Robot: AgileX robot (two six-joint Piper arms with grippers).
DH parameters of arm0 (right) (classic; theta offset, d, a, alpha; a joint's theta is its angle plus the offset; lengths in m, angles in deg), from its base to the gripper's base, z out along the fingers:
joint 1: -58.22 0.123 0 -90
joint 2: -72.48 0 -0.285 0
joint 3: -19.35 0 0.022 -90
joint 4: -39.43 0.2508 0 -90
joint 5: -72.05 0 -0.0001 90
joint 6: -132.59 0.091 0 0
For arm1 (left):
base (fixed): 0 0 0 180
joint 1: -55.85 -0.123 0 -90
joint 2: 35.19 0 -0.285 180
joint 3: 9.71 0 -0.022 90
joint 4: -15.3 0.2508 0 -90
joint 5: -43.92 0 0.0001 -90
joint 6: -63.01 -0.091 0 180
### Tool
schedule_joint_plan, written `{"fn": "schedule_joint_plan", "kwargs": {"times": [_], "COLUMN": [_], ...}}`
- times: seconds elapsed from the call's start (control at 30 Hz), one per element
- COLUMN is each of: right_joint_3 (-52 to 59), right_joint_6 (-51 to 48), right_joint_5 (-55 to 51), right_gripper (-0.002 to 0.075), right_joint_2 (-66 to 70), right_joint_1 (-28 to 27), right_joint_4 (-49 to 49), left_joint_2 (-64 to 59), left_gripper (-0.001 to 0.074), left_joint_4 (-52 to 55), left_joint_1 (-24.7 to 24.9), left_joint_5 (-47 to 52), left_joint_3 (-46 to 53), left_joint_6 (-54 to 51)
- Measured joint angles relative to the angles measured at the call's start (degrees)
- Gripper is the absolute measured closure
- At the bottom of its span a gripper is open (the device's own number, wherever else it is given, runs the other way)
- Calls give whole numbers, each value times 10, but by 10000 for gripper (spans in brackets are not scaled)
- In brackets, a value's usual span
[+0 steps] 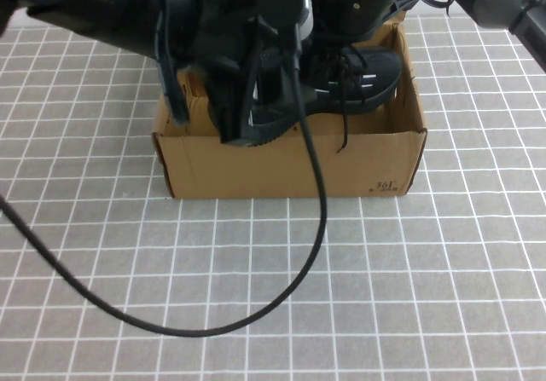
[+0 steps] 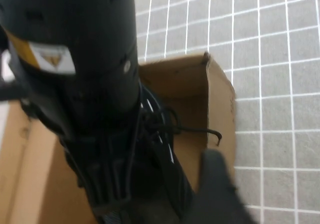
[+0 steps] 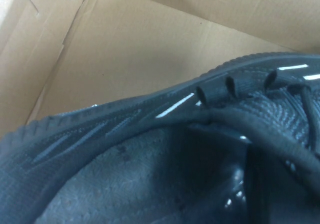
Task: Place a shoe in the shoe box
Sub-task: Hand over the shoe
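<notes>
The black shoe (image 1: 368, 76) lies inside the brown shoe box (image 1: 290, 170), toe toward the box's right end, one lace hanging over the front wall. My right gripper (image 3: 255, 184) reaches down into the shoe's opening (image 3: 125, 174) and is shut on its collar; in the high view the right arm hides it. My left gripper (image 1: 205, 108) hangs over the box's middle at the heel, open, with one blurred finger (image 2: 215, 196) showing in the left wrist view beside the box wall (image 2: 220, 98). The right arm blocks much of that view of the shoe (image 2: 167, 151).
A black cable (image 1: 317, 228) loops from the left arm down across the grid-patterned mat (image 1: 444, 296) in front of the box. The box's front wall carries a small dark print (image 1: 386, 187) near its right corner. Both arms crowd the space above the box.
</notes>
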Motion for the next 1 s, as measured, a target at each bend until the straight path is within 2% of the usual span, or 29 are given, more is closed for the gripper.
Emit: {"fn": "schedule_joint_plan", "kwargs": {"times": [0.1,0.2,0.5,1.0], "right_joint_3": [0,0,0,0], "right_joint_6": [0,0,0,0], "right_joint_5": [0,0,2,2], "right_gripper": [721,721,721,721], "right_joint_2": [0,0,0,0], "right_joint_1": [0,0,0,0], "right_joint_4": [0,0,0,0], "left_joint_2": [-12,-23,-50,-94], "left_gripper": [292,262,251,251], "left_joint_4": [13,25,73,138], "left_joint_1": [1,1,32,35], "left_joint_5": [0,-11,-14,-100], "left_joint_3": [-2,-2,-3,-3], "left_joint_6": [36,53,54,127]}}
